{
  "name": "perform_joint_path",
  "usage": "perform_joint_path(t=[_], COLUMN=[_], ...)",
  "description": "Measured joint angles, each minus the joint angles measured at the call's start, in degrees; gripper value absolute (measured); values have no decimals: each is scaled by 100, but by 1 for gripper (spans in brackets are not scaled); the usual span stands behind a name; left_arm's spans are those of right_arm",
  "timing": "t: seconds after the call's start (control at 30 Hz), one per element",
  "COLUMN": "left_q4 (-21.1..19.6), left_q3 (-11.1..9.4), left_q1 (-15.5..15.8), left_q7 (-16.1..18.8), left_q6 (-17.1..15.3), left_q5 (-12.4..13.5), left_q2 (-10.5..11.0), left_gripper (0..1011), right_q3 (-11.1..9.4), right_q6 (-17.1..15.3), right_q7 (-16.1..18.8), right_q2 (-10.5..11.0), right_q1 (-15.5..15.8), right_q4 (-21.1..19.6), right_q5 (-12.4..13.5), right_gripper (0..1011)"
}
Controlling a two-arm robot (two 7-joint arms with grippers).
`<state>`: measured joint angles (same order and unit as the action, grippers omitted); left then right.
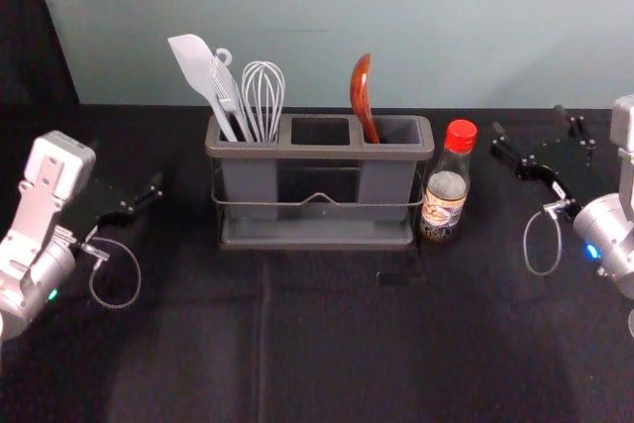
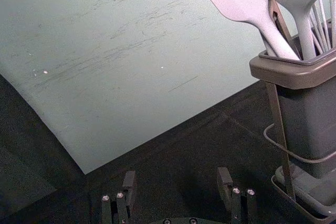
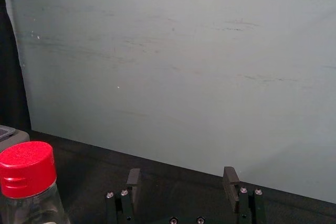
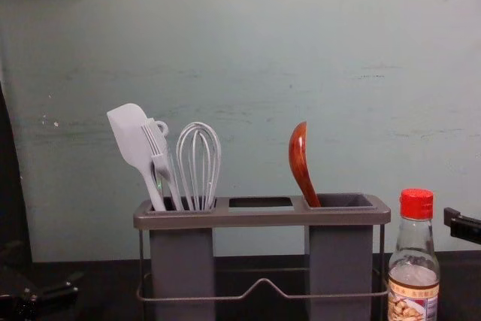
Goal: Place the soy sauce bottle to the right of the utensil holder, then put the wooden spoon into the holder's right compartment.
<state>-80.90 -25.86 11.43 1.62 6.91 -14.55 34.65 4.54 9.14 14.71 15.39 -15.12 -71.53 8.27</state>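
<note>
The left gripper (image 1: 127,165) is over the table left of the utensil holder (image 1: 317,242), its 2 jaws wide apart. The right gripper (image 1: 530,121) is to the right of the soy sauce bottle (image 1: 445,185), its 2 jaws wide apart too. The bottle, clear glass with a red cap, stands upright just beside the holder's right end; whether they touch I cannot tell. Across the holder's front runs 1 thin wire (image 4: 263,282) with a peak at its middle. Of the 3 top openings, the right compartment (image 4: 340,261) holds the wooden spoon (image 4: 299,162), bowl up and leaning left. The left compartment (image 4: 182,264) holds a spatula (image 4: 129,134), a slotted utensil (image 4: 155,143) and a whisk (image 4: 199,165). Behind is a pale wall (image 4: 248,43).
</note>
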Motion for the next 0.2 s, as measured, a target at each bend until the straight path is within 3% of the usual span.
perform_joint_path(t=[0.2], left_q4=[0], left_q3=[0], left_q1=[0], left_q7=[0], left_q6=[0], left_q5=[0], left_q2=[0], left_gripper=[1000], right_q3=[0], right_q6=[0], right_q7=[0], right_q2=[0], right_q1=[0], right_q4=[0], right_q5=[0], right_gripper=[1003])
